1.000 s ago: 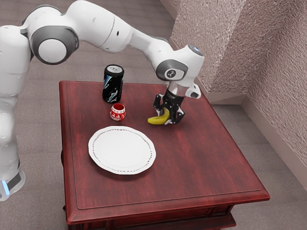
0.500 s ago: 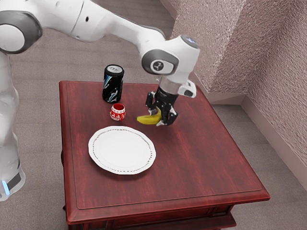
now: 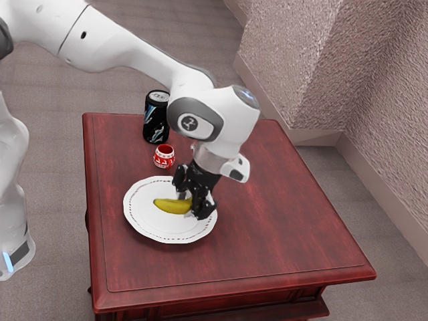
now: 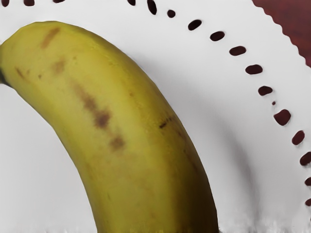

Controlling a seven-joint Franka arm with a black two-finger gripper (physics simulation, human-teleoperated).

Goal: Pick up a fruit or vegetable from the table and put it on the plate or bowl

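Observation:
A yellow banana (image 3: 170, 205) with brown flecks is held in my gripper (image 3: 191, 202), which is shut on its end toward the exterior view's right. The banana hangs low over the white plate (image 3: 148, 222), above the plate's middle; whether it touches the plate I cannot tell. In the wrist view the banana (image 4: 116, 145) curves just under my hand, with the white plate (image 4: 228, 111) and its ring of dark red dots behind it.
A small red patterned cup (image 3: 164, 156) stands just behind the plate. A black drink can (image 3: 157, 116) stands at the table's back edge. The dark red wooden table (image 3: 281, 221) is bare toward the exterior view's right and front. A textured wall rises behind.
My arm has carried the banana from the back middle of the table toward the exterior view's left and front, and down over the plate. The cup and can have not moved.

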